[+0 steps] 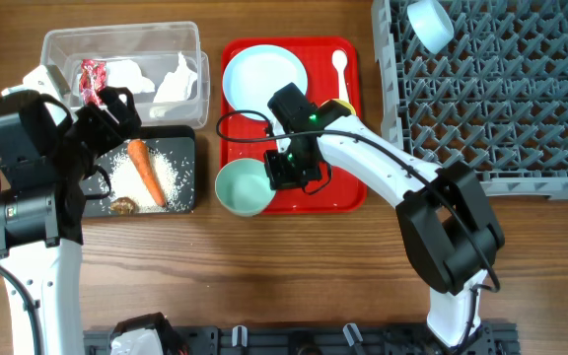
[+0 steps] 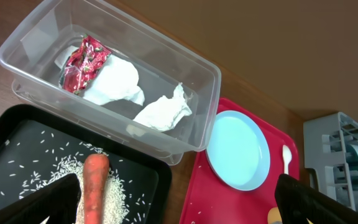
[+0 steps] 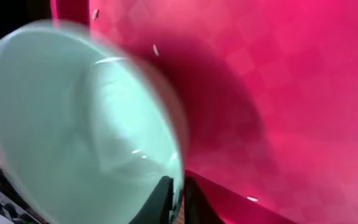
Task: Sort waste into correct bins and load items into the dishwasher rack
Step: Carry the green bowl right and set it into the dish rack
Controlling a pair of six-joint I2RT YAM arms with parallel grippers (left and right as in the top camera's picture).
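Note:
The clear tub point(image 1: 59, 44) holds the red-and-white wrapper point(image 1: 91, 81) and white napkins point(image 2: 114, 84). The black tray point(image 1: 186, 148) holds the orange carrot point(image 1: 146, 171), rice point(image 1: 174, 176) and a brown lump point(image 1: 122, 205). My left gripper point(image 1: 106, 123) is open and empty above the black tray, with its fingers point(image 2: 179, 208) spread wide. My right gripper point(image 1: 286, 170) is shut on the rim of the mint green bowl point(image 1: 242, 187) at the red tray's front left corner; the right wrist view shows the fingers point(image 3: 178, 199) pinching the rim of the blurred bowl point(image 3: 73, 124).
The red tray point(image 1: 343, 173) holds the pale blue plate point(image 1: 261, 77), the white spoon point(image 1: 340, 67) and a yellow cup point(image 1: 343, 105) mostly hidden by my right arm. The grey rack point(image 1: 501, 89) stands at the back right with a pale blue bowl point(image 1: 430, 24) in it.

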